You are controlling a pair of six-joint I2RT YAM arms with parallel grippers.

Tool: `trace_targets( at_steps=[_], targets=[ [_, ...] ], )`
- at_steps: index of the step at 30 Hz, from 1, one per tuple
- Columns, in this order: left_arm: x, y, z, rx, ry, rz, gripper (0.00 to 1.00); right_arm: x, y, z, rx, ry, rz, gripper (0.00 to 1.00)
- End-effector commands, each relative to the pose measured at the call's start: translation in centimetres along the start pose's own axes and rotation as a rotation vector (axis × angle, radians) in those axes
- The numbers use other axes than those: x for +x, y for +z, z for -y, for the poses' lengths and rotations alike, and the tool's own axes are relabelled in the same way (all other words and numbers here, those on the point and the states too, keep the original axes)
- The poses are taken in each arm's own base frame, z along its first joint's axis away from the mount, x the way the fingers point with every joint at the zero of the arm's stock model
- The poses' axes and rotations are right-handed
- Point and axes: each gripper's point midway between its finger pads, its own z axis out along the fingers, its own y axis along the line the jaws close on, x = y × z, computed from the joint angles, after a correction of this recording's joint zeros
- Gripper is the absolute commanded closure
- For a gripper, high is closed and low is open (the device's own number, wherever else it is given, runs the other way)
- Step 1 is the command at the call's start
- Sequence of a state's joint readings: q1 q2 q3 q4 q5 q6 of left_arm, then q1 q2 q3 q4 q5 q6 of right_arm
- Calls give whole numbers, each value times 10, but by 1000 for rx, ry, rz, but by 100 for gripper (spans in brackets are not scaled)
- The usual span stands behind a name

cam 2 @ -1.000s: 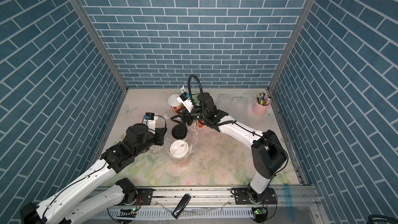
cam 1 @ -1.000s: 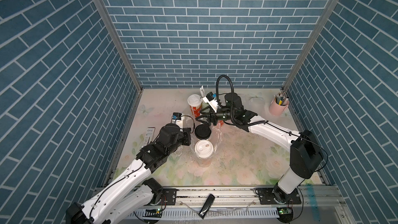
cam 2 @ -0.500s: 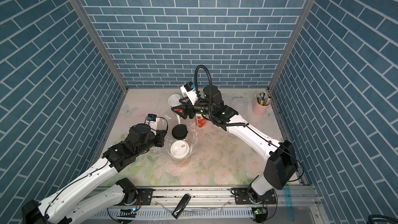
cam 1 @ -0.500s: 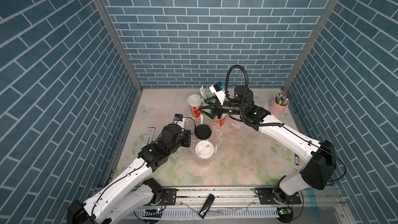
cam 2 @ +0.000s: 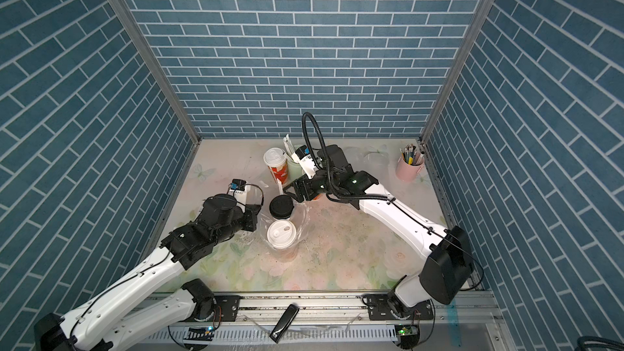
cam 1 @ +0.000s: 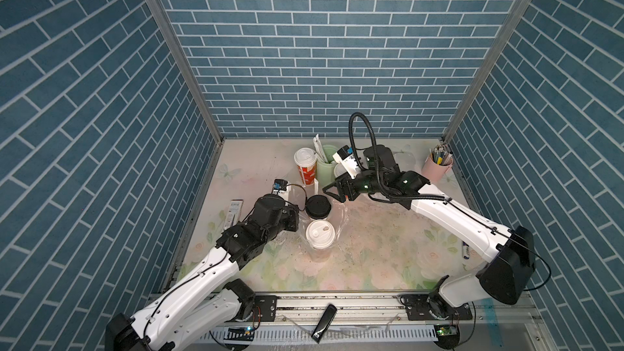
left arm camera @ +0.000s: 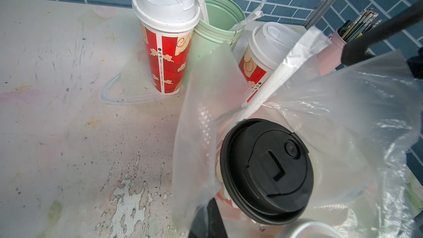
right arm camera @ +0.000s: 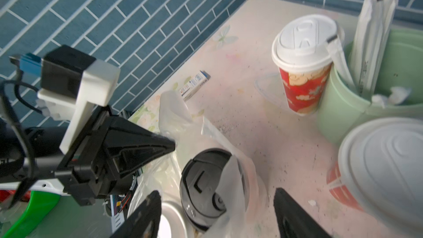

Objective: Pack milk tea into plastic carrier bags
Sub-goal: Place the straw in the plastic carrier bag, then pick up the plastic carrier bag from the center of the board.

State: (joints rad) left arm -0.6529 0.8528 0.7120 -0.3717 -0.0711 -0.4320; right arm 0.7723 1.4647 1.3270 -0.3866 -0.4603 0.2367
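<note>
Right gripper point(cam 1: 333, 195): released, empty, jaws rewidened above the mouth of the thin transparent plastic carrier bag point(left arm camera: 354, 133) after its arm swung outward. Left gripper point(right arm camera: 170, 144): still clenched on that bag's film. Black-lidded paper milk tea cup point(cam 1: 318, 206) and white-lidded paper cup point(cam 1: 320, 234) stand inside, mid-table. Two red white-lidded cups point(cam 1: 305, 167) remain by the far edge: judged half packed.

Black-lidded cup point(cam 1: 318, 206) beside white-lidded cup point(cam 1: 320, 234) in bag point(cam 1: 341, 218)

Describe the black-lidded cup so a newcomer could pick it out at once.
On the floral tabletop, find the clear crinkly plastic bag near its middle. Inside, behind a white-lidded paper cup, stands the black-lidded tall paper cup; every other lid here is white.
</note>
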Motion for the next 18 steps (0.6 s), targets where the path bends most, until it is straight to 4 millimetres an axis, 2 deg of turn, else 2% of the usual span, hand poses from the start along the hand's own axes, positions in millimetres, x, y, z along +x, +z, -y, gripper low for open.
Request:
trace_targets(
  at_steps=[1, 6, 11, 14, 18],
  targets=[
    [-6, -4, -4, -26, 16, 19, 100, 14, -19, -13, -10, 26, -58, 20],
    [-9, -6, -4, -26, 19, 29, 100, 30, -20, -30, -92, 60, -125, 19],
    [-12, -8, -3, -26, 23, 38, 100, 53, -12, -33, -116, 108, -225, 24],
    [-12, -9, -4, -32, 25, 36, 100, 58, -12, -35, -123, 117, -247, 38],
    [-17, -13, -7, -54, 25, 50, 100, 55, -16, -40, -136, 100, -249, 76]
  ],
)
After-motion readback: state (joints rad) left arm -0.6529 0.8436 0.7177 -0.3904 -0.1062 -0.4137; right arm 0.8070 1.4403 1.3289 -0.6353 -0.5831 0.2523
